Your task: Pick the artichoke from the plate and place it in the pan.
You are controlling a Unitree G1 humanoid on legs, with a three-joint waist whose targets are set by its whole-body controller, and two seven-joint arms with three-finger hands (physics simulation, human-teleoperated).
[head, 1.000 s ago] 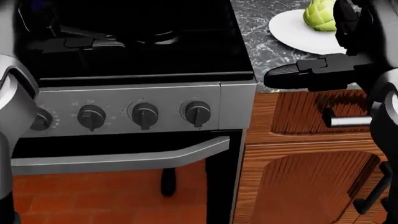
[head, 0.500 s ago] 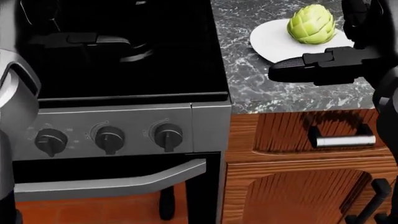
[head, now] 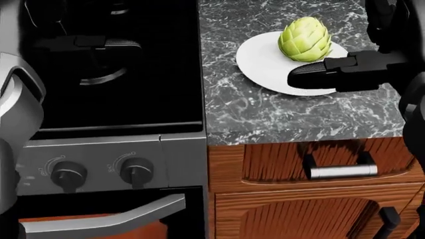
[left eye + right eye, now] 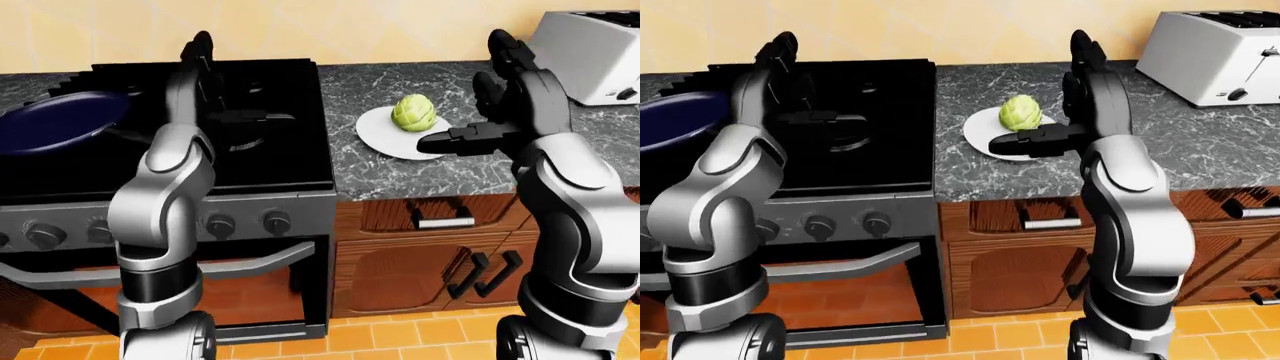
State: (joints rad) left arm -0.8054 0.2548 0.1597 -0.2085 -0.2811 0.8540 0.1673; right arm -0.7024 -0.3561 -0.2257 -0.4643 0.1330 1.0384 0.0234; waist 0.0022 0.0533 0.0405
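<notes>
A green artichoke (image 3: 304,39) sits on a white plate (image 3: 262,64) on the dark marble counter, right of the stove. My right hand (image 4: 478,97) is raised and open beside the plate. Its thumb (image 3: 319,73) stretches across the plate's lower right edge just below the artichoke, and its fingers (image 4: 505,56) point upward to the artichoke's right, not touching it. A dark blue pan (image 4: 55,124) rests on the left of the black stove top. My left hand (image 4: 230,82) hangs open over the stove, right of the pan, holding nothing.
The stove (image 4: 270,161) has knobs (image 3: 136,170) and an oven door handle (image 4: 160,266) below. A silver toaster (image 4: 1215,49) stands at the counter's far right. Wooden cabinets with a drawer handle (image 3: 342,172) lie under the counter (image 3: 265,114). The floor is orange tile (image 4: 400,334).
The whole head view has shifted, so the camera has moved. Stove, counter and plate slid left and down, and the artichoke now shows in full. Both hands keep their places in the picture.
</notes>
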